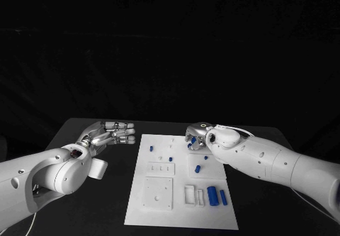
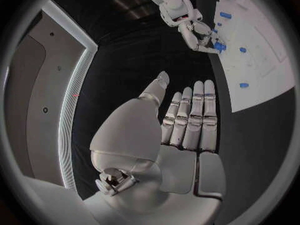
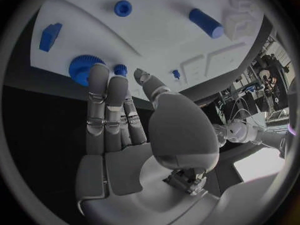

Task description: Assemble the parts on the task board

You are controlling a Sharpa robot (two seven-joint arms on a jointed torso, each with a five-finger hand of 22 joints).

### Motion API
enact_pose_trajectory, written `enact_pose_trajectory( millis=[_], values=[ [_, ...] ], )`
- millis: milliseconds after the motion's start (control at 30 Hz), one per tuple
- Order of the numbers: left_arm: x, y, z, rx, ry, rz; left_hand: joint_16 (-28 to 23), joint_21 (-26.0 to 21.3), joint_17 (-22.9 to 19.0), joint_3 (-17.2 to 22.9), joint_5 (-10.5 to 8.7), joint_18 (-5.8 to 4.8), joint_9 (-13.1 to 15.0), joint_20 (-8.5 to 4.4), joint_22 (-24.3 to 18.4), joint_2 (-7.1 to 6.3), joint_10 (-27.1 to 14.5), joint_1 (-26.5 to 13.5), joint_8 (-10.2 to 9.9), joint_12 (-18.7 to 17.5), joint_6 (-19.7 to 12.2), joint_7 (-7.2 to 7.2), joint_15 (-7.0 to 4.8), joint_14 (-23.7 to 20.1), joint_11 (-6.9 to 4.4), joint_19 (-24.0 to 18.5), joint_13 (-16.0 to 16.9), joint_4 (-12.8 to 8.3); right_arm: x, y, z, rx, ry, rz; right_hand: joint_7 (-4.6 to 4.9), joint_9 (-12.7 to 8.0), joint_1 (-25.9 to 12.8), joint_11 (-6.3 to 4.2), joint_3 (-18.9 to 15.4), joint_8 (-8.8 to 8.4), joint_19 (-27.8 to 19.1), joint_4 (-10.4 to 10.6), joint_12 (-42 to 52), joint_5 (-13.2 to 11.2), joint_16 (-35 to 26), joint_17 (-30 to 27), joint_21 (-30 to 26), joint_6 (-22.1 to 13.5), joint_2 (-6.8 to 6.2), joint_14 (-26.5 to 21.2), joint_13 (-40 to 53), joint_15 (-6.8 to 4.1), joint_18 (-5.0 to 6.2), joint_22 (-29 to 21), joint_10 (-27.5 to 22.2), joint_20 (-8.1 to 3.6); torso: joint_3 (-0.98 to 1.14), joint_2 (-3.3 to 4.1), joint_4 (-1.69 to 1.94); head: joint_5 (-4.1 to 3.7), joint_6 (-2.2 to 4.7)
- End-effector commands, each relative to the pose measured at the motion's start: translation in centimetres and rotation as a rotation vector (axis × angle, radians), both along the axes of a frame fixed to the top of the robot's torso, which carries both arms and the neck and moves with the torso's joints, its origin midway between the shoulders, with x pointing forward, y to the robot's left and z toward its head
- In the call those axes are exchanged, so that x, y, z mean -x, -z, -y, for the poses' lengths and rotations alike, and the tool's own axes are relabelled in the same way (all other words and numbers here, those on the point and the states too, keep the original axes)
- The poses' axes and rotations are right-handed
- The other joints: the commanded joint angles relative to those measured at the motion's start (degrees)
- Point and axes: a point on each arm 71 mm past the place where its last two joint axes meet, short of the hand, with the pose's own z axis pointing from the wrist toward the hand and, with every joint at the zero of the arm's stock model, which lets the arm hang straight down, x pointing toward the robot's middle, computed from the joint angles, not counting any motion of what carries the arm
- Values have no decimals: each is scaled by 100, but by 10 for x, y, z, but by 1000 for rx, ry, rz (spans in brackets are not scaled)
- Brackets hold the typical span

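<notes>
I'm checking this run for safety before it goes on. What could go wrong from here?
The right hand hovers at the board's far right edge with its fingertips by a blue gear; a clumsy grasp might push the gear off the edge. Small blue parts stand loose nearby and could be knocked over. The left hand is open, off the board.

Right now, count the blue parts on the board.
8 visible on the task board: two small pegs left of middle, two pieces at the right hand, two more just nearer, two cylinders front right. The hand may hide more.
</notes>
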Motion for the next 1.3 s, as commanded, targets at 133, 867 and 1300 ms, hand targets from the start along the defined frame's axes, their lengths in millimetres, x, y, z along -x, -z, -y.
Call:
enact_pose_trajectory(
  millis=[133,867,1300],
  values=[
    [1,-2,1,4,21,3,-20,21,5,-24,1,0,4,5,-5,15,-37,-37,11,19,-42,-16,25,-26,-8,-25,9,-2,0,4,3,42,9,-17,-21,-9,-81,-19,531,-30,53,-148,1,-72,32,-4,-79,76,-42,-25,-3,12,45,157,102,-9,-21,22,17,-3,-13],
    [0,-1,1,3,25,-2,-19,39,5,-57,-9,4,4,12,-32,29,-44,-45,12,19,-43,-13,30,-41,-6,-37,9,7,-1,8,3,48,14,-20,-25,4,-273,-59,1538,-16,62,-121,3,-304,61,19,-206,382,-27,-35,-2,-11,18,545,476,-34,-54,87,31,-2,-22],
    [0,-1,1,1,26,-8,-20,51,5,-78,-37,5,4,16,-55,30,-46,-37,12,20,-50,-14,33,-48,-4,-44,9,14,-1,9,3,44,15,-12,-53,20,-198,-146,1656,-8,69,-108,2,-522,64,27,-246,639,115,-30,2,-63,-18,649,812,-76,-61,105,18,24,-8]
  ],
)
